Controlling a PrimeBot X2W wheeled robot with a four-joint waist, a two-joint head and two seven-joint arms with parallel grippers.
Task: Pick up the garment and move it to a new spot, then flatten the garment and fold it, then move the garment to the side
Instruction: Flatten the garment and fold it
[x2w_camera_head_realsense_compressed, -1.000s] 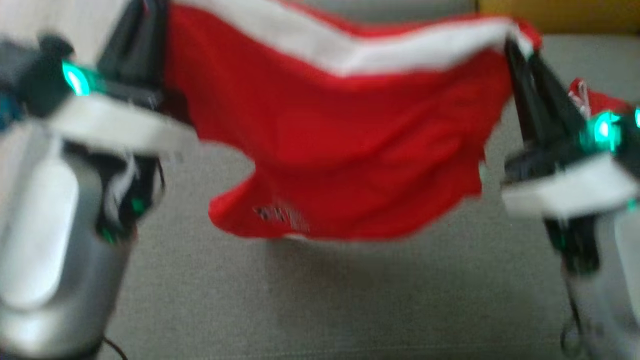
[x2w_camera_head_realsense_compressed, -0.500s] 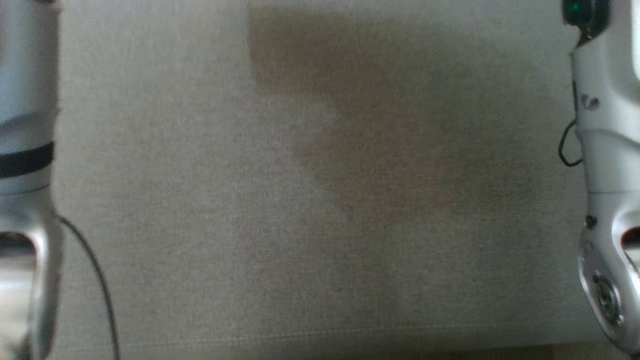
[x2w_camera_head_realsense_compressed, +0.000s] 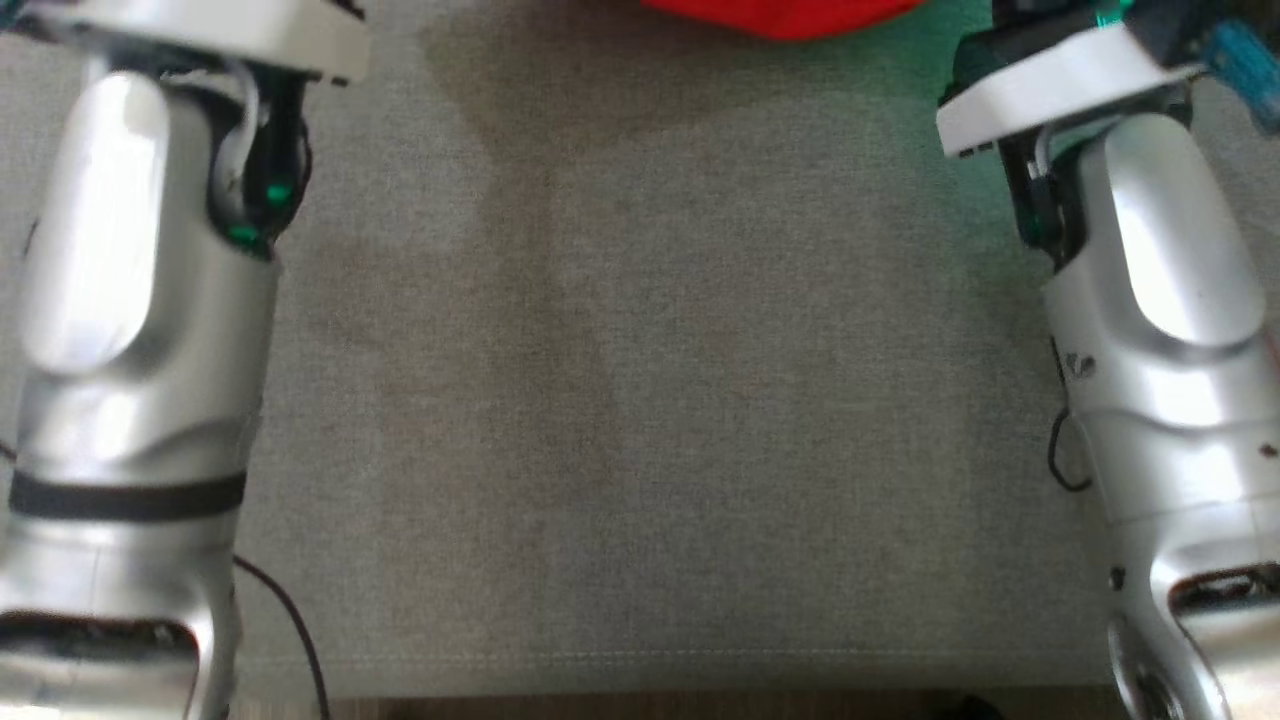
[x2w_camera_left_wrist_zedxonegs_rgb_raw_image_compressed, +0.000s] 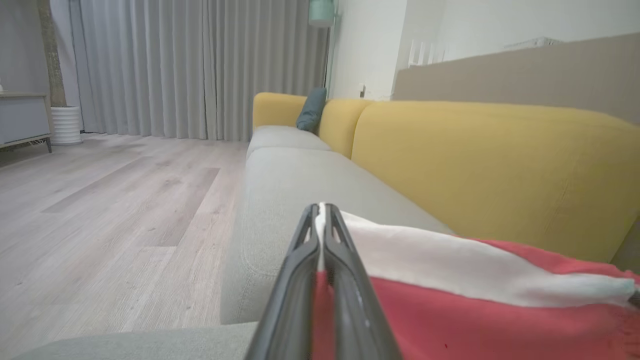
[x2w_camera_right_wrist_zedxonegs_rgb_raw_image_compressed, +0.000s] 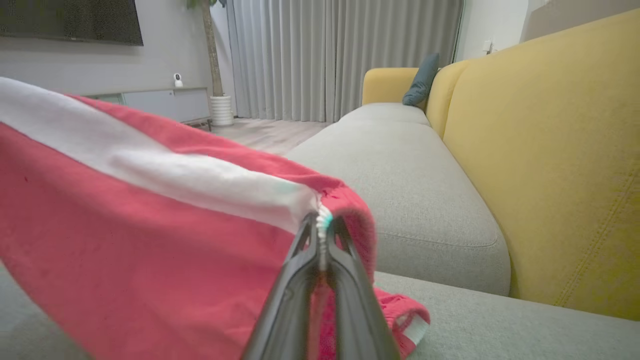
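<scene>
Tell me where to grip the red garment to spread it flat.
Grip the white band at both end corners, left claw and right claw each coming from outside its end: the band is a straight edge, and the garment hangs below it.

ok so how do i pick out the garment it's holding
Find the long sofa with grey seat and yellow back. Over its near seat, the garment hangs stretched between the left gripper and right gripper. It is the red thing held up there, with a white band along its top.
</scene>
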